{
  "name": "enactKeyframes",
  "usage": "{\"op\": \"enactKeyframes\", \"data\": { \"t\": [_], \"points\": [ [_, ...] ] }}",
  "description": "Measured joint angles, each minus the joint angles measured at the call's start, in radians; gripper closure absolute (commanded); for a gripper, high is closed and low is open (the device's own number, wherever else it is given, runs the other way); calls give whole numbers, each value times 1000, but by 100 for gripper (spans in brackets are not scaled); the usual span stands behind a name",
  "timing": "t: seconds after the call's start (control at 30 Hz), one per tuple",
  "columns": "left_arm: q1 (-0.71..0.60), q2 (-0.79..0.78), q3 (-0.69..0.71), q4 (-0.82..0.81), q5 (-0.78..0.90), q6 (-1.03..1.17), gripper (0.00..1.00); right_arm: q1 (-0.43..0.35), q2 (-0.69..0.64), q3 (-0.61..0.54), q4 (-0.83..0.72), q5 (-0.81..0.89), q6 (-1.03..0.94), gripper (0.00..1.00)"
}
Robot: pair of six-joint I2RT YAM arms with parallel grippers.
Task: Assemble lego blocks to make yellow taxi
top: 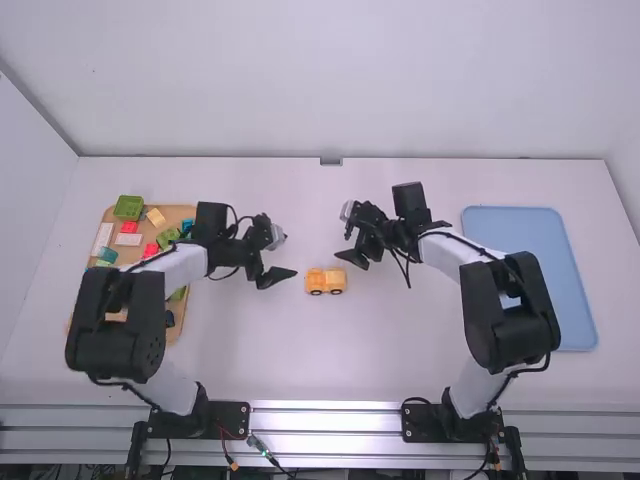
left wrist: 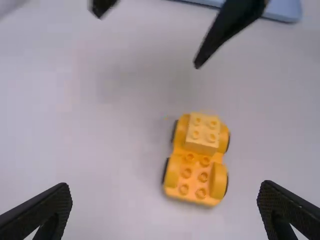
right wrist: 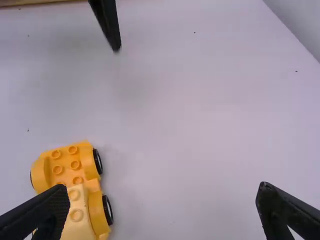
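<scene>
In the high view a yellow car base with black wheels [top: 316,282] stands on the table between the grippers. A lighter yellow block [left wrist: 202,134] sits on one end of it, with studs bare on the other end. My left gripper [top: 277,272] is just left of the car; in its wrist view the left gripper [left wrist: 165,205] is wide open, apart from the car. My right gripper [top: 354,254] is at the car's upper right; in its wrist view the right gripper [right wrist: 164,200] stands open, one finger overlapping the car's near end in the picture.
A wooden tray [top: 190,290] with green, red, yellow, white and teal blocks lies at the left, partly under the left arm. At the right, a blue tray [top: 535,235] lies partly behind the right arm.
</scene>
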Motion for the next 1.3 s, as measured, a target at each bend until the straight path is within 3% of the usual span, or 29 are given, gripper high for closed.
{"op": "enactKeyframes", "data": {
  "t": [0.23,0.33,0.53,0.97,1.13,1.3],
  "points": [
    [120,-153,0,77,-81,-190,1,0,0,0,12,3,15,1],
    [127,-207,0,143,-235,-350,1,0,0,0,12,3,16,1],
    [125,-237,53,57,-426,-492,1,0,0,0,12,28,18,1],
    [131,-203,620,-444,-800,-710,1,0,0,0,16,56,18,1],
    [171,-63,833,-632,-912,-819,1,2,0,0,34,56,22,1],
    [252,201,1086,-852,-973,-923,1,3,0,0,65,87,77,1]
  ]
}}
